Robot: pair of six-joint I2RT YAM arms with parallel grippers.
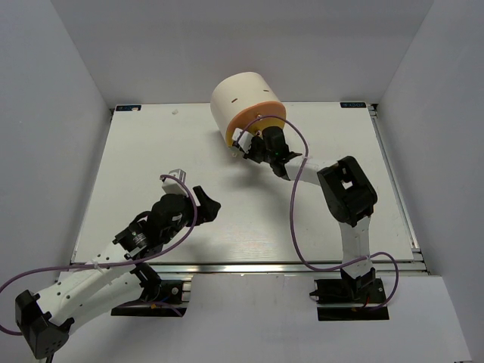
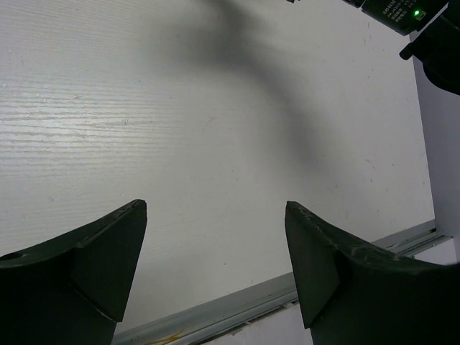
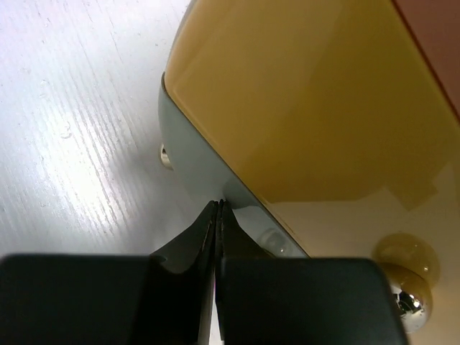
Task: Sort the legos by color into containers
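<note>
The cream half-cylinder cabinet [image 1: 243, 97] stands at the back centre of the table. In the right wrist view its peach-orange drawer [image 3: 437, 43], yellow drawer [image 3: 302, 93] and grey-green drawer [image 3: 188, 162] show close up. My right gripper [image 1: 259, 148] is shut, its tips [image 3: 218, 205] against the grey-green drawer's front, with nothing visibly between them. My left gripper [image 1: 207, 204] is open and empty [image 2: 215, 208] over bare table near the front. No legos show in any view.
A silver knob [image 3: 405, 264] and a small knob [image 3: 166, 155] show on the drawer fronts. The table's metal front rail [image 2: 287, 298] lies just below my left fingers. The right arm's base [image 2: 431, 32] is beyond them. White walls enclose the table.
</note>
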